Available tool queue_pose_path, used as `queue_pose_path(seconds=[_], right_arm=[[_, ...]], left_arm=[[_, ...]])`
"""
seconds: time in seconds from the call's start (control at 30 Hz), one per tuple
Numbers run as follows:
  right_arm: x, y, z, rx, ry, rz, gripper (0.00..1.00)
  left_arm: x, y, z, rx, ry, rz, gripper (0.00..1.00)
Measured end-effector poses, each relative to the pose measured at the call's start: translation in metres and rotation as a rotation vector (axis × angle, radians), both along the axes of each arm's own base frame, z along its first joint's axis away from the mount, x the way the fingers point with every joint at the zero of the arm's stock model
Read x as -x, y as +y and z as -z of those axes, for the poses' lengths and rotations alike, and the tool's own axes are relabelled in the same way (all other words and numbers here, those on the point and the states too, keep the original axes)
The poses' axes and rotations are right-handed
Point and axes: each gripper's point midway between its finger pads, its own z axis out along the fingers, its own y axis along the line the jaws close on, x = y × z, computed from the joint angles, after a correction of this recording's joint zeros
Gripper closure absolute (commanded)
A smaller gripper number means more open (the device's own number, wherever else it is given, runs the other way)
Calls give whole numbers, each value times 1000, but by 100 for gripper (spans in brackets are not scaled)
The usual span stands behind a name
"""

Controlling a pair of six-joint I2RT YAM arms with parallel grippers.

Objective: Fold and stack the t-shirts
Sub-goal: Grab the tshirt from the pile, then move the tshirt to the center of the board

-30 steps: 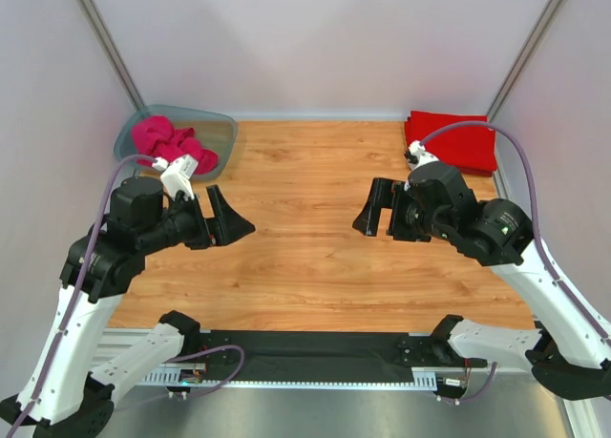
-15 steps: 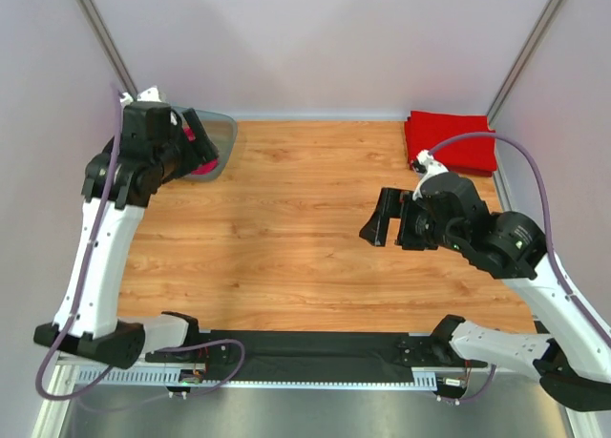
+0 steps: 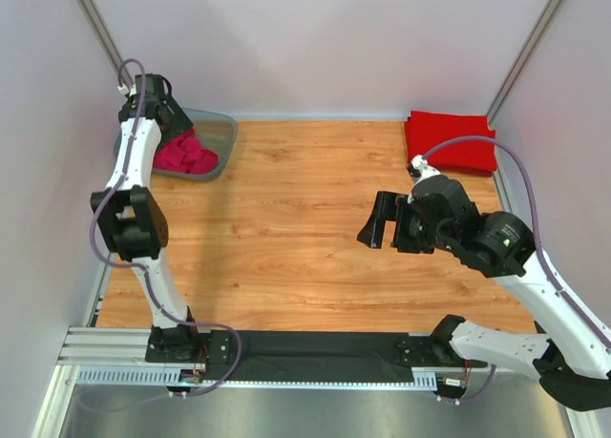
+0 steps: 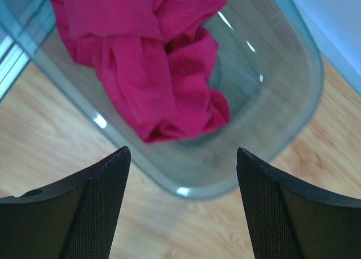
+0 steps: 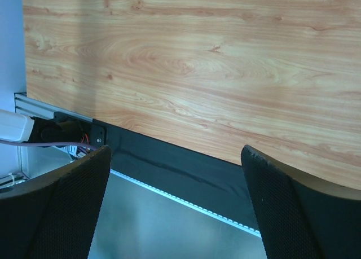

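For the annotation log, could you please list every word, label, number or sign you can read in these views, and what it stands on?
None: no readable text shows on the crumpled magenta shirt, the plastic tub, the folded red shirts or the table. No neck label is in view.

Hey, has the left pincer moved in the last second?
Yes. The left pincer moved farther back and left: it was short of the tub, now it hangs open over it and the pink t-shirt.

Left arm swung off mid-table, reached out to far-left corner; left gripper point(image 4: 180, 157) now over tub point(image 4: 293, 101), jaws spread above crumpled shirt point(image 4: 146, 73). Right gripper point(image 3: 380, 220) edged slightly nearer.
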Motion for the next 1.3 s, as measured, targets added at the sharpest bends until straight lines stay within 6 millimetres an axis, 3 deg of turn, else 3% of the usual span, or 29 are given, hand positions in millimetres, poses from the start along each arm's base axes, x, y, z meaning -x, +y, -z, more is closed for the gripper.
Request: queue_pose_path(seconds=[0.2, 0.37, 0.47, 0.53, 0.6, 0.7, 0.87, 1.03, 1.1, 1.17, 1.23, 1.3], right_arm=[[-5, 3, 18, -6, 43, 56, 2], [-12, 10, 37, 6, 89, 100, 3], [-20, 17, 41, 15, 104, 116, 3], [-24, 21, 43, 19, 112, 119, 3], [-28, 24, 42, 19, 111, 119, 3], [-32, 27, 36, 11, 99, 122, 3], [-36, 28, 21, -16, 66, 134, 4], [-37, 19, 9, -28, 21, 164, 4], [-33, 11, 0, -41, -5, 175, 4], [-28, 4, -10, -65, -34, 181, 4], [-20, -7, -22, -97, -70, 183, 4], [-8, -20, -34, -130, -107, 184, 4]], left_arm=[[-62, 29, 84, 23, 98, 12, 18], [-73, 31, 132, 79, 151, 26, 20], [-76, 29, 151, 113, 169, 30, 29], [-81, 26, 157, 145, 163, 34, 56], [-91, 22, 157, 181, 135, 44, 100], [-108, 15, 140, 245, 54, 68, 100], [-136, -7, 73, 357, -157, 127, 100], [-135, -45, -59, 416, -428, 237, 100], [-114, -74, -135, 441, -562, 312, 100], [-88, -102, -198, 456, -671, 389, 100], [-45, -144, -268, 474, -792, 501, 100], [6, -188, -322, 494, -884, 621, 100]])
